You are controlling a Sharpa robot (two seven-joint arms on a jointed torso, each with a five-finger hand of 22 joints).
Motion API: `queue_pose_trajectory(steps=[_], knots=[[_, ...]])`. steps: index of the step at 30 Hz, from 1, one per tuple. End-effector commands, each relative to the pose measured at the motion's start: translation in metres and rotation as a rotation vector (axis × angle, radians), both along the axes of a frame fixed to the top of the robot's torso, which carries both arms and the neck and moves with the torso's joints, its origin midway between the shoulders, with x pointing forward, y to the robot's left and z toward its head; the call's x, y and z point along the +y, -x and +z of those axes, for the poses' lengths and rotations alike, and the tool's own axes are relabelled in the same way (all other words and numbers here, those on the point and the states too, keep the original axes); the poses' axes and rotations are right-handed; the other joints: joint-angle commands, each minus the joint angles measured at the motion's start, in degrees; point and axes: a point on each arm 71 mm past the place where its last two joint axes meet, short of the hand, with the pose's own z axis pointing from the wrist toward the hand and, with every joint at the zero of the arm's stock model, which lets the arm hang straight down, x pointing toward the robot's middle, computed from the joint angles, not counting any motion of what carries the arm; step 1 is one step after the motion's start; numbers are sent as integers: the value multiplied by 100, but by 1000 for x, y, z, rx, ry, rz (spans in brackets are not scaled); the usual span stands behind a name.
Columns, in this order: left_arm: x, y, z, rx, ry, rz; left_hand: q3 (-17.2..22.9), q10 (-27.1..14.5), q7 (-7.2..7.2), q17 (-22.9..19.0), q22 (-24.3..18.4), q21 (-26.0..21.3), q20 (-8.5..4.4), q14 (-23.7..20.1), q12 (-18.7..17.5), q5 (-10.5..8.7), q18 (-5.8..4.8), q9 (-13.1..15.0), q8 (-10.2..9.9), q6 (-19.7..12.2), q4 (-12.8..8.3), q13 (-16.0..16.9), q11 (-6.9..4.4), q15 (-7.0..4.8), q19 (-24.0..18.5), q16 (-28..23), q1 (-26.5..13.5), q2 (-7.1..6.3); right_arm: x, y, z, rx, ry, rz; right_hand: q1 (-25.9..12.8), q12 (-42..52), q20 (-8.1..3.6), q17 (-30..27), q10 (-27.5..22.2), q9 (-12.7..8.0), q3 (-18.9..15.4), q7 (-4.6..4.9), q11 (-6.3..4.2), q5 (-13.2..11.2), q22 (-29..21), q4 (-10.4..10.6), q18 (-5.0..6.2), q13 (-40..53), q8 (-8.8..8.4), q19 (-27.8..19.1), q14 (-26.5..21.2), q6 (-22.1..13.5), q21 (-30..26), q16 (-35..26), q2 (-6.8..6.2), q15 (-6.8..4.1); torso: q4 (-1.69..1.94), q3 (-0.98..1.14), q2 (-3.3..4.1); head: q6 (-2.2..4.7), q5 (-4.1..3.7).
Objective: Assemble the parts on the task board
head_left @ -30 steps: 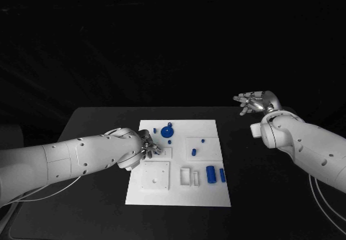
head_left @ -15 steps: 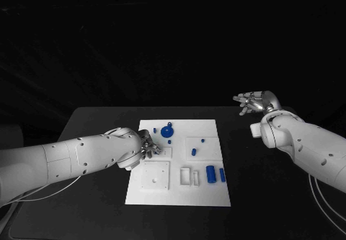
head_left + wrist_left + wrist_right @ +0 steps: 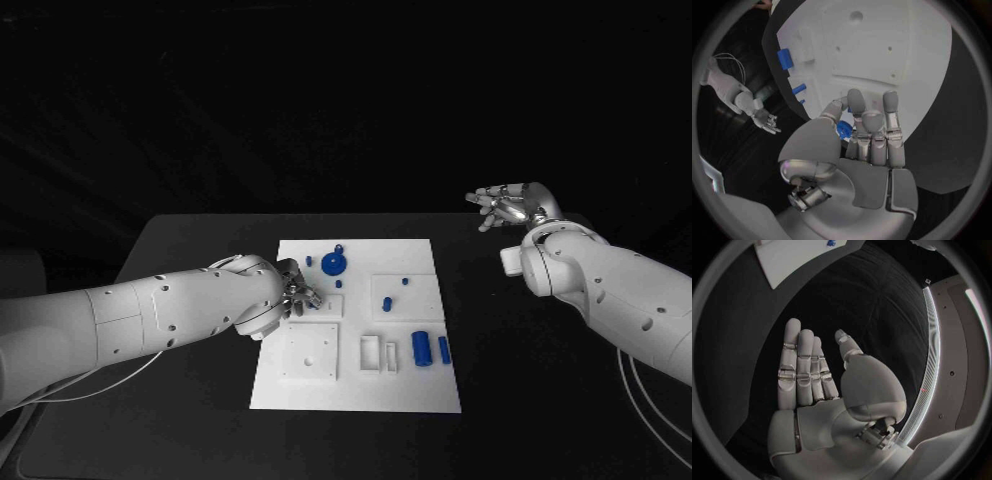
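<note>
Left hand [image 3: 296, 297] over the white board [image 3: 411, 390], fingers together near a blue part [image 3: 844, 130], grip unclear; right hand [image 3: 508, 207] raised, spread, empty.

Black table [image 3: 188, 240] — white task board [image 3: 358, 392]

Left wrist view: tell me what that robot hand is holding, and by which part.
It cannot be told. The left robot hand lies over the task board; a small blue part shows beside its fingers, a grip unclear.
</note>
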Motion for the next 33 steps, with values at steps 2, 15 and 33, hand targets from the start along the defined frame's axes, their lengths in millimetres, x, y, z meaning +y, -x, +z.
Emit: queue_pose_trajectory(steps=[2,15,33], knots=[[-2,1,-3,25,-10,-14,0,212,-765,43,116,-28,23,29,48,-19,-81,1478,33,1161,41,14,-88,-8,31,43,18,73,2,0,0,6,2,17,-34,36,7,-4,-27,-1,-23,-4,-1,20,-5,2,-47,-5,-5,1,-31,-33,38,20,10,4,-3,2,1,-9,-8],[-5,2,-4,47,-13,-42,-3,211,-778,188,119,3,54,44,124,-53,-59,1510,64,1202,25,47,-93,4,16,161,42,81,2,-1,-1,13,3,20,-33,38,7,-17,-28,-2,-18,-2,-1,74,-29,-1,-47,-21,-6,0,-35,-39,43,22,8,4,1,0,-2,-25,-27],[-4,2,-4,69,2,-42,-8,211,-768,123,115,36,76,20,107,-145,-33,1517,42,1175,20,39,-90,14,-10,147,44,158,2,-1,-3,20,2,22,-39,41,6,-25,-29,-2,-10,-2,-2,95,-44,0,-47,-28,-6,0,-36,-41,48,24,11,3,-1,1,2,-22,-36]])
